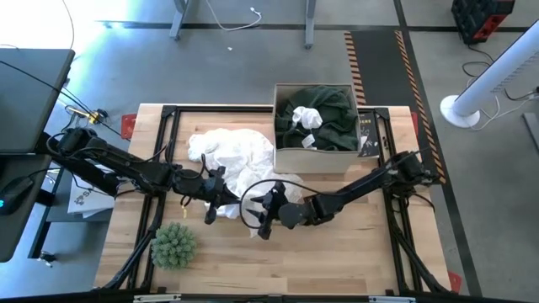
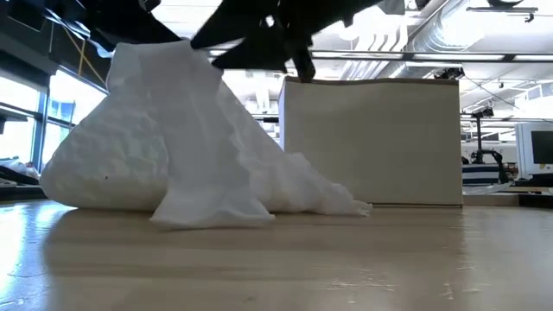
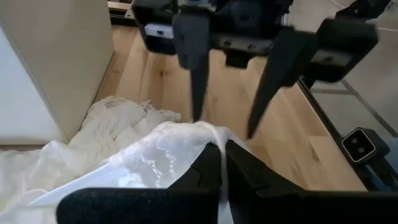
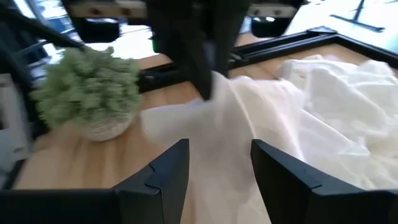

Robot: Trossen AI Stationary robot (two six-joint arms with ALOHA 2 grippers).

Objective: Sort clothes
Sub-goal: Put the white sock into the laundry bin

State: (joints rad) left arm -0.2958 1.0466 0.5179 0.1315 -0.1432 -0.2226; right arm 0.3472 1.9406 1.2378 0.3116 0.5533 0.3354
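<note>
A large white garment [image 1: 236, 160] lies on the wooden table in front of an open box [image 1: 286, 156]. A dark green garment [image 1: 328, 114] lies in the box with a small white piece on it. My left gripper [image 1: 219, 200] is shut on the white garment's near part; it also shows in the left wrist view [image 3: 222, 149]. My right gripper [image 1: 259, 217] is open and empty just to the right of it, its fingers [image 3: 198, 74] pointing at the held cloth. In the right wrist view [image 4: 219, 155] the cloth lies between and beyond its fingers. My left gripper pinches a bunched bit of the white garment [image 3: 211, 134] between its two fingers, at the garment's near side. The fingers come from the table's left. The cloth is drawn up into a peak [image 2: 160, 56]. The rest of the garment [image 2: 112, 173] lies on the table.
A small spiky green plant ball [image 1: 174, 244] in a pale pot stands near the table's near-left corner; it also shows in the right wrist view [image 4: 87, 93]. The box wall [image 2: 371, 138] stands right of the white garment. Bare wood lies along the near edge and right side.
</note>
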